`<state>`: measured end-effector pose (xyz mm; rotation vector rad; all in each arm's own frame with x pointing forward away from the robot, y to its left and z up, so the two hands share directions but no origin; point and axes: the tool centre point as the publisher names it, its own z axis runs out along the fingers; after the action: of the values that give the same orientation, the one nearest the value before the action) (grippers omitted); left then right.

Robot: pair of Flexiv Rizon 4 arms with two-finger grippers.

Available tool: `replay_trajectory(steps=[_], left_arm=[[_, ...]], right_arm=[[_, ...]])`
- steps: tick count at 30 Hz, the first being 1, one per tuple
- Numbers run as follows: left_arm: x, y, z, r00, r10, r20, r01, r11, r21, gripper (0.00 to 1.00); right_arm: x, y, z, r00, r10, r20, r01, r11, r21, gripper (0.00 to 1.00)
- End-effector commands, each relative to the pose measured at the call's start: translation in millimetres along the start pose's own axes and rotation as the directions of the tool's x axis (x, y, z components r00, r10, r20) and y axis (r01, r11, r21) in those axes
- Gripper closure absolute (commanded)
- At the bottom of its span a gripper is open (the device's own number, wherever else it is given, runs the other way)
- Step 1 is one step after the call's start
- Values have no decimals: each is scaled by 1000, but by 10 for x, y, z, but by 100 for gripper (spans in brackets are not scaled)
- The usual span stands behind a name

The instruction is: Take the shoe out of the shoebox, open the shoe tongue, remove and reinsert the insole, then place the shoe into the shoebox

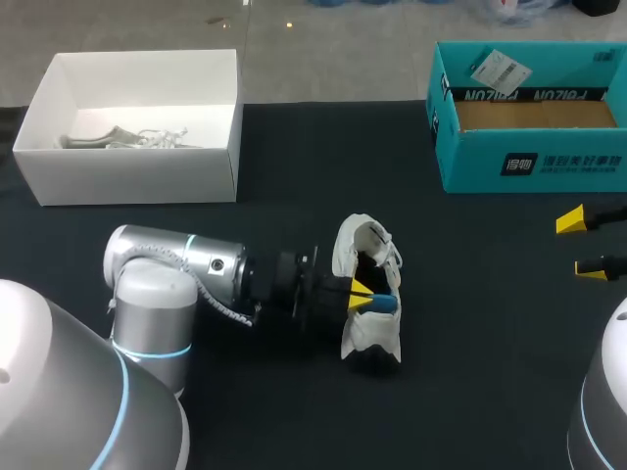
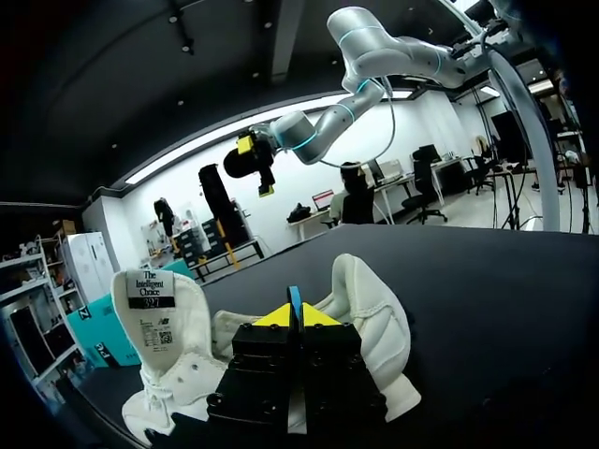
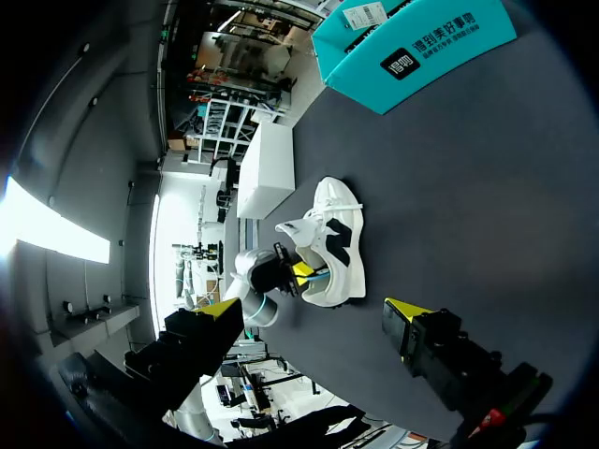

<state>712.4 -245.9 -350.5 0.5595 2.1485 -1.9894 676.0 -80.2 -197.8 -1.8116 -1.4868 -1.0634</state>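
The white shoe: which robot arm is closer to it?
Left. The left gripper is at the shoe, shut on its blue insole; the right gripper hangs open far off to one side.

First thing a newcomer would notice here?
The white shoe lying mid-table, with the left gripper pinching a blue insole at its opening. Behind it, a white box far left and a teal box far right; the right gripper hangs open at the right edge.

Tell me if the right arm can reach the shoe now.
Probably yes: bare table lies between the open right gripper and the shoe; the left gripper, shut on the insole, is at its far side.
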Motion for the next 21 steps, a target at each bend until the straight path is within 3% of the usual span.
replay_trajectory(steps=[1,3,4,7,8,10,12,14,18,20,21], left_arm=[[8,26,2,1000,-5,-7,5,1000,-13,100],[13,-20,-39,1000,-1,-3,1,1000,-22,95],[17,-66,-60,1000,3,2,-3,1000,-17,76],[15,-208,-110,1000,24,12,-24,1000,-1,47],[13,-242,-119,1000,28,11,-28,1000,3,33],[4,-294,-127,999,35,10,-35,999,13,29],[-12,-311,-126,999,40,7,-41,999,13,33],[-35,-275,-112,999,35,-1,-35,999,9,50],[-33,-177,-63,1000,10,-21,-10,1000,6,66],[-25,-141,-46,1000,-3,-30,3,1000,5,77],[-22,-130,-41,999,-6,-31,7,1000,6,87]], right_arm=[[0,-15,-1,1000,1,3,-1,1000,-2,0],[0,-15,-1,1000,1,3,-1,1000,-2,0],[0,-15,-1,1000,1,3,-1,1000,-2,0],[0,-15,-1,1000,1,3,-1,1000,-2,0],[0,-15,-1,1000,1,3,-1,1000,-2,0],[0,-15,-1,1000,1,3,-1,1000,-2,0],[0,-15,-1,1000,1,3,-1,1000,-2,0],[0,-15,-1,1000,1,3,-1,1000,-2,0],[0,-15,-1,1000,1,3,-1,1000,-2,0],[0,-15,-1,1000,1,3,-1,1000,-2,0],[0,-15,-1,1000,1,3,-1,1000,-2,0]])
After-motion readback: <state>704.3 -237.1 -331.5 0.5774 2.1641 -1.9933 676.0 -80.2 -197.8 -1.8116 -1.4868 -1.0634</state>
